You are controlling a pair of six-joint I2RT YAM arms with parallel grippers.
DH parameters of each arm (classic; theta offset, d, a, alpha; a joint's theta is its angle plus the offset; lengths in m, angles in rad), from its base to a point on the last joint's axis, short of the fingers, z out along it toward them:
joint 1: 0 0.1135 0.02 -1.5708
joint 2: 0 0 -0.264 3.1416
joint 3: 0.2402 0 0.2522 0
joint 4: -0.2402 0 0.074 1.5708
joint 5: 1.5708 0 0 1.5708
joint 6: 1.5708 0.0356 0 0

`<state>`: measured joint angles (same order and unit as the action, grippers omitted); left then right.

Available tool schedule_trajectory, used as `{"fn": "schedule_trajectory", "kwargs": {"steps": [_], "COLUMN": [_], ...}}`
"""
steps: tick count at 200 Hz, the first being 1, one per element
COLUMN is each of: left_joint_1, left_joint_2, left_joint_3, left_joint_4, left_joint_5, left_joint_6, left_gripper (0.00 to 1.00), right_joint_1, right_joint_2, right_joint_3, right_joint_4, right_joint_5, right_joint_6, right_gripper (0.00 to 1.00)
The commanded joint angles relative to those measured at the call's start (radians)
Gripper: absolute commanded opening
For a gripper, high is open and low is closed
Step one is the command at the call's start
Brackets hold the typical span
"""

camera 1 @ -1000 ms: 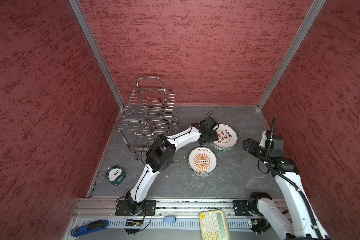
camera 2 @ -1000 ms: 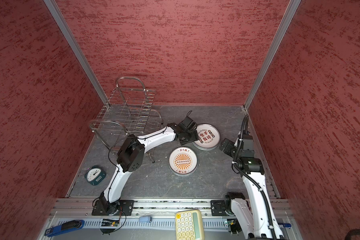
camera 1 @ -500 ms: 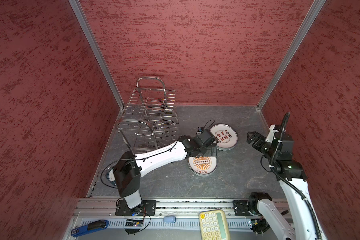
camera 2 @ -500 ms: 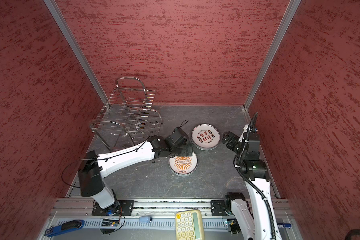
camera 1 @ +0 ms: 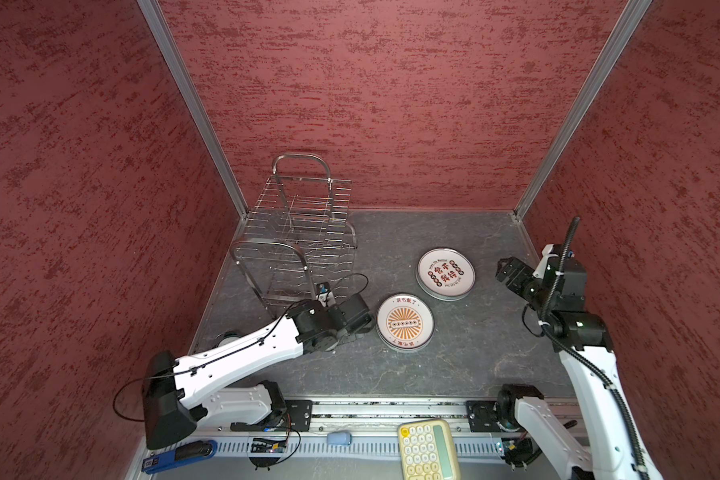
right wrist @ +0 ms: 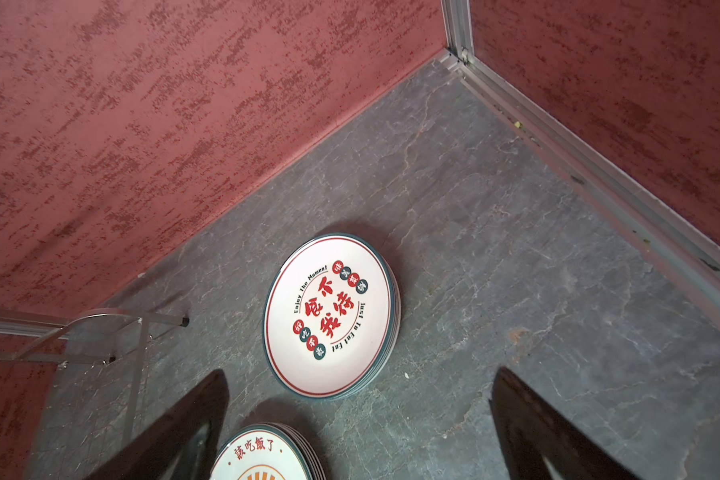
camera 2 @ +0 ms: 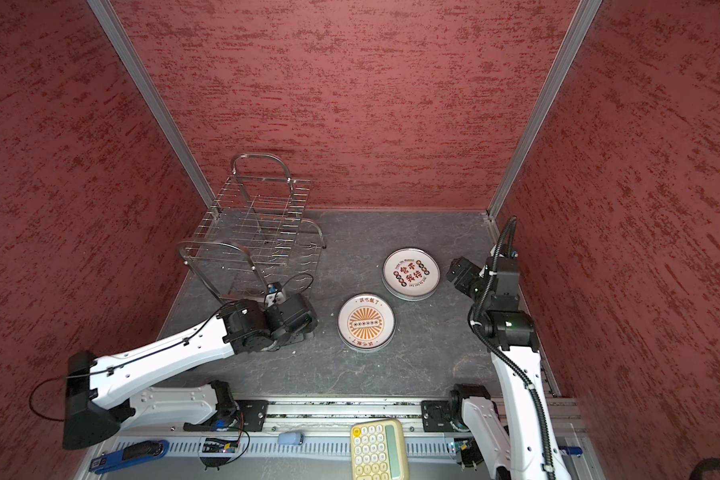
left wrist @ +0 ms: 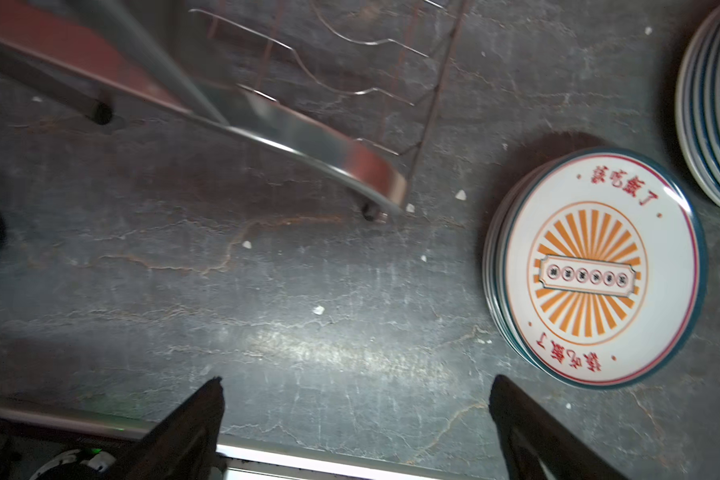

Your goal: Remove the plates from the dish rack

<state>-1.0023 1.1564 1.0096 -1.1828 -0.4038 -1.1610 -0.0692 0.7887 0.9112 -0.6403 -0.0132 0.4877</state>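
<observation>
The dish rack point(camera 1: 300, 232) point(camera 2: 258, 232) stands at the back left with no plates in its wires. The plates lie in two stacks on the floor. One stack has an orange sunburst on top point(camera 1: 405, 323) point(camera 2: 366, 322) point(left wrist: 595, 270). The other has red characters on top point(camera 1: 445, 273) point(camera 2: 410, 273) point(right wrist: 331, 313). My left gripper point(camera 1: 364, 328) point(left wrist: 356, 382) is raised over bare floor just left of the sunburst stack, open and holding nothing. My right gripper point(camera 1: 504, 270) point(right wrist: 360, 372) hangs raised to the right of the red-character stack, open and holding nothing.
A rack leg point(left wrist: 371, 212) stands close ahead of the left gripper. A teal clock point(camera 1: 227, 338) is mostly hidden under the left arm. A yellow calculator point(camera 1: 428, 451) and a blue tool point(camera 1: 175, 455) lie on the front rail. Red walls close in three sides.
The left arm has risen and pulled back from the red-character stack to beside the sunburst stack, its gripper opening fully. The right arm has lifted slightly and stays open.
</observation>
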Motion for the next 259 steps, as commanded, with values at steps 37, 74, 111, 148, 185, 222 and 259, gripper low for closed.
{"fn": "schedule_trajectory", "kwargs": {"steps": [37, 74, 111, 148, 185, 222, 259], "left_joint_1": [0.185, 0.223, 0.306, 0.314, 0.32, 0.412, 0.518], "left_joint_2": [-0.07, -0.108, -0.179, -0.24, -0.228, -0.16, -0.092], "left_joint_3": [-0.106, -0.127, -0.178, -0.207, -0.225, -0.191, -0.194], "left_joint_4": [-0.07, -0.037, 0.108, 0.197, 0.326, 0.378, 0.496], "left_joint_5": [-0.103, -0.112, -0.061, -0.152, -0.23, -0.225, -0.126], "left_joint_6": [-0.012, 0.058, 0.21, 0.339, 0.482, 0.553, 0.65], "left_gripper": [0.99, 1.0, 0.99, 1.0, 0.99, 0.99, 1.0], "right_joint_1": [-0.004, 0.0, 0.109, 0.383, 0.411, 0.412, 0.411], "right_joint_2": [-0.018, 0.084, 0.155, 0.188, 0.185, 0.216, 0.198], "right_joint_3": [-0.032, -0.004, 0.004, -0.014, -0.084, -0.096, -0.132], "right_joint_4": [0.054, -0.004, -0.004, 0.092, 0.28, 0.328, 0.408], "right_joint_5": [0.073, 0.01, 0.071, 0.243, 0.204, 0.262, 0.336], "right_joint_6": [-0.118, -0.112, -0.139, -0.258, -0.271, -0.287, -0.333], "right_gripper": [0.99, 0.99, 0.99, 0.99, 0.99, 0.99, 0.99]}}
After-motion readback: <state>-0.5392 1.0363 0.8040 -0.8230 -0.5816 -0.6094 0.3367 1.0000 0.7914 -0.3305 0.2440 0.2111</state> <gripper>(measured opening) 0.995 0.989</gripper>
